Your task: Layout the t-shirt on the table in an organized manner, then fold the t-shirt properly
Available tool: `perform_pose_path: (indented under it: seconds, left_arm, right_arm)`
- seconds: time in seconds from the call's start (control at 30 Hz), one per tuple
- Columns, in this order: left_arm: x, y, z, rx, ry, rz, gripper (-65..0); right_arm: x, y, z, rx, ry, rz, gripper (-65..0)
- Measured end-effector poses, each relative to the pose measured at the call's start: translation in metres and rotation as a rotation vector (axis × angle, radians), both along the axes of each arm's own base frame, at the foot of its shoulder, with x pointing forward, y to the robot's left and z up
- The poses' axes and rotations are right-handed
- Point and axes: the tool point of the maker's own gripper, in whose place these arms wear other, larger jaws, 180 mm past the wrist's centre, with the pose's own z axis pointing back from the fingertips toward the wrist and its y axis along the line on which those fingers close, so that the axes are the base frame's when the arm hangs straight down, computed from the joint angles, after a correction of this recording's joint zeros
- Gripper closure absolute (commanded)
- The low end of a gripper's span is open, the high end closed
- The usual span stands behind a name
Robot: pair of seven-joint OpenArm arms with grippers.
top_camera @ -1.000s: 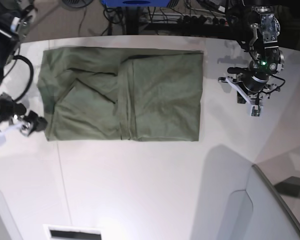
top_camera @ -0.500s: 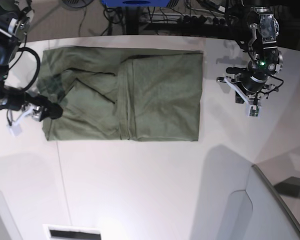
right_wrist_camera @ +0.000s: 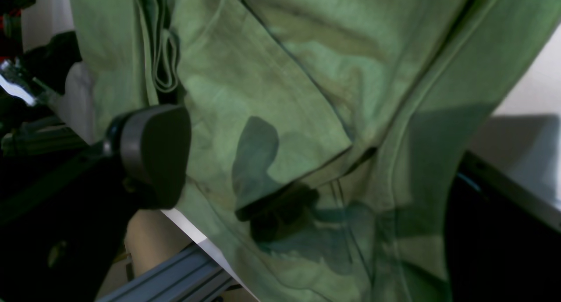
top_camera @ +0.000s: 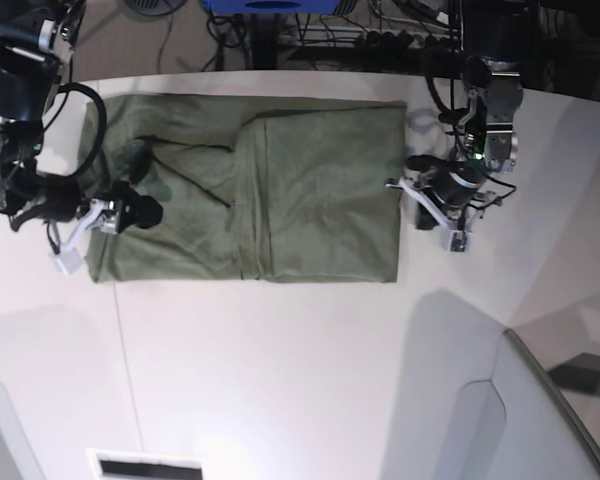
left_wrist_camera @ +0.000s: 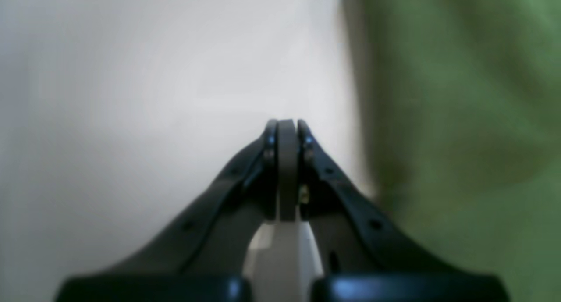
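Observation:
The olive-green t-shirt (top_camera: 280, 190) lies folded into a rough rectangle on the white table (top_camera: 280, 370), with a lengthwise fold ridge down its middle. My right gripper (top_camera: 130, 210) hovers over the shirt's left end, open wide. In the right wrist view one grey pad (right_wrist_camera: 153, 153) shows above the wrinkled t-shirt (right_wrist_camera: 285, 96), with nothing between the fingers. My left gripper (top_camera: 425, 198) is just off the shirt's right edge. In the left wrist view its fingertips (left_wrist_camera: 287, 131) are pressed together and hold nothing, over the bare table (left_wrist_camera: 153, 74) beside the t-shirt (left_wrist_camera: 460, 118).
A grey angled panel (top_camera: 540, 420) stands at the front right of the table. Cables and a blue object (top_camera: 270, 5) sit beyond the far edge. A white slotted part (top_camera: 145, 465) lies at the front edge. A metal frame rail (right_wrist_camera: 175, 271) runs below the table's edge.
My right gripper has moved from near the shirt's left edge to over the shirt's left end. My left arm has moved left, toward the shirt's right edge. The shirt has not shifted.

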Motion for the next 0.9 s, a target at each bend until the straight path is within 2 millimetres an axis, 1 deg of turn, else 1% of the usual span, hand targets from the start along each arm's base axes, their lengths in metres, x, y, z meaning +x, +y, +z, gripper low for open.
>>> perform_pose_path:
  seconds: [0.13, 0.23, 0.33, 0.4, 0.5, 0.57, 0.63, 0.8, 0.87, 0.9]
  left_arm:
    - [-0.003, -0.031, -0.001, -0.087, 0.006, -0.038, 0.0]
    - [-0.004, -0.040, -0.002, -0.098, 0.009, -0.057, 0.0]
    - [-0.004, -0.040, -0.002, -0.102, 0.009, -0.058, 0.0]
    - [-0.004, -0.040, -0.002, -0.101, 0.010, -0.059, 0.0]
    - [-0.003, -0.041, -0.001, -0.105, 0.011, -0.066, 0.0]
    - [-0.001, -0.042, -0.001, -0.104, 0.015, -0.072, 0.0]
    - [0.002, -0.044, 0.000, -0.100, 0.018, -0.080, 0.0]
    - [0.005, -0.045, 0.001, -0.097, 0.015, -0.087, 0.0]
    - [0.007, -0.045, 0.001, -0.094, 0.021, -0.090, 0.0]
    - [0.009, -0.045, 0.001, -0.094, 0.021, -0.089, 0.0]
  right_arm:
    - [-0.001, 0.000, -0.001, 0.004, -0.006, -0.010, -63.8]
    - [-0.001, 0.002, -0.001, 0.008, -0.005, -0.010, -63.5]
    - [-0.001, 0.006, -0.002, 0.013, -0.003, -0.007, -56.7]
    - [-0.003, 0.016, -0.004, 0.016, 0.002, 0.022, -52.5]
    - [-0.004, 0.025, -0.005, 0.021, 0.006, 0.047, -51.5]
    - [-0.003, 0.026, -0.005, 0.024, 0.001, 0.042, -50.4]
    - [-0.003, 0.026, -0.007, 0.033, -0.001, 0.028, -47.6]
    - [0.001, 0.028, -0.013, 0.067, 0.001, -0.016, -34.2]
    - [0.002, 0.028, -0.015, 0.072, 0.002, -0.024, -30.6]
    - [0.001, 0.028, -0.015, 0.073, 0.003, -0.028, -29.9]
